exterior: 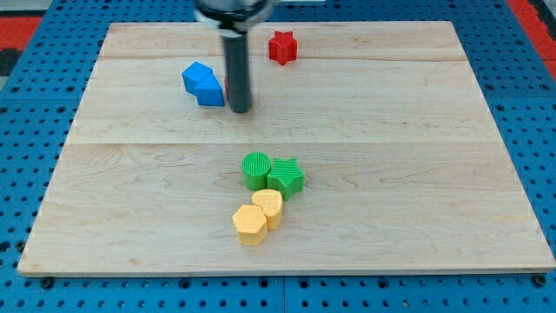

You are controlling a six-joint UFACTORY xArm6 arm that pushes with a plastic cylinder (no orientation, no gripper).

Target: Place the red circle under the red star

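The red star (281,46) lies near the view's top, a little right of centre. My tip (240,109) rests on the board below and left of the star, just right of two touching blue blocks (202,83). The red circle is not plainly visible. A thin reddish sliver (227,84) shows between the blue blocks and the rod, so the circle may be hidden behind the rod.
A green circle (255,169) and a green star (286,176) touch each other at the board's centre. Two yellow blocks (268,207) (250,225) lie just below them. The wooden board (434,174) sits on a blue pegboard.
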